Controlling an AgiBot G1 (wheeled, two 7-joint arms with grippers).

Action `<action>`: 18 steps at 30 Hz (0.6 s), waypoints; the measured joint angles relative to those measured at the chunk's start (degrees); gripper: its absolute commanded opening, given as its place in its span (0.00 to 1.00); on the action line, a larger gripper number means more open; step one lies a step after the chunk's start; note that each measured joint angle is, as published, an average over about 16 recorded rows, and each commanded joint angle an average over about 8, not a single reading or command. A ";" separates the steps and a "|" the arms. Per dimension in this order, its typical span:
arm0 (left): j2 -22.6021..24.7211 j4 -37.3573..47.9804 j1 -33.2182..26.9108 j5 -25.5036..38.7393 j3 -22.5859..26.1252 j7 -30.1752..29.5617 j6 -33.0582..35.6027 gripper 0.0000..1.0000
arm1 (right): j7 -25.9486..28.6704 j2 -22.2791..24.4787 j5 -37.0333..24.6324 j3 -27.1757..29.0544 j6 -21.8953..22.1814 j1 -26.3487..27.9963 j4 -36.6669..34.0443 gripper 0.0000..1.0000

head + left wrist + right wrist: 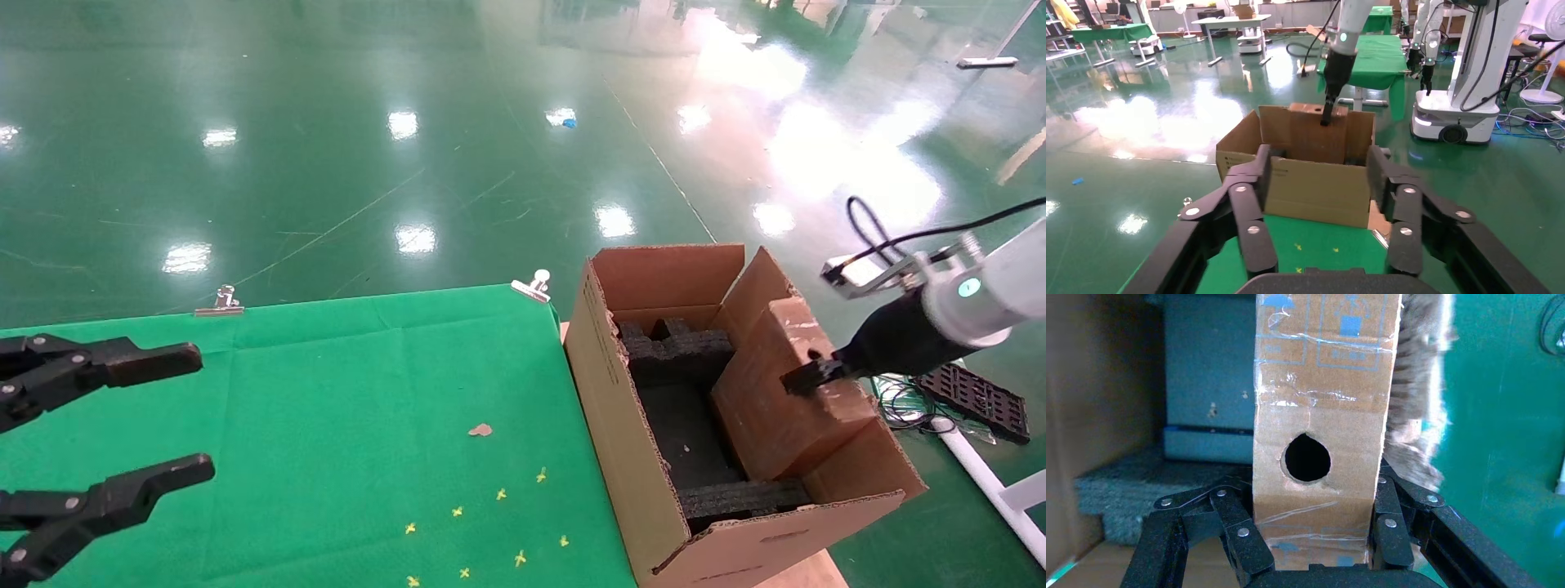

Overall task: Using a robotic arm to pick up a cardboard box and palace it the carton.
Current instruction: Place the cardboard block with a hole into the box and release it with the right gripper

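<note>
Cardboard box [784,400]: small, flat, brown, wrapped in shiny clear tape, one round hole [1307,457] in its narrow side. Held on edge inside the carton [645,457], against the carton's right-hand wall, its upper part rising above the rim. Blue printed handling pictograms [1330,324] show on the narrow face beyond the hole; no wording on them is readable.

Right end effector [805,377]: on the robotic arm [981,298], white with a green-lit ring, black cable looping above it. Fingers [1251,545] clamped on the two broad faces of the cardboard box, one each side of the hole.

Carton: large, corrugated, flaps upright, standing just beside the table's right edge. Black foam padding [678,351] lines the inside, with a further strip at the near end. Faint dark print runs along its left outer wall and near flap; not legible.

Left end effector [176,412]: over the left edge of the table [343,408], fingers spread apart, holding nothing.

Table: covered in green cloth, two metal clips [219,300] along its far edge. Small yellow cross marks [500,494] lie near the front edge; one small brown scrap [480,429] lies toward the right side.

Floor [368,163]: glossy green, with a black slotted tray [972,400] and loose cables to the right of the carton.
</note>
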 measured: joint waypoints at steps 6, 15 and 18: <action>-0.01 0.00 0.00 -0.01 0.02 0.01 -0.01 1.00 | -1.66 -2.26 2.11 1.05 4.78 -5.75 -3.34 0.00; -0.02 0.00 -0.01 -0.03 0.05 0.03 -0.02 1.00 | -5.30 -4.27 5.74 3.24 10.74 -12.46 -6.79 0.16; -0.03 0.00 -0.01 -0.04 0.06 0.03 -0.03 1.00 | -6.49 -4.58 6.63 3.80 11.63 -13.56 -7.54 0.53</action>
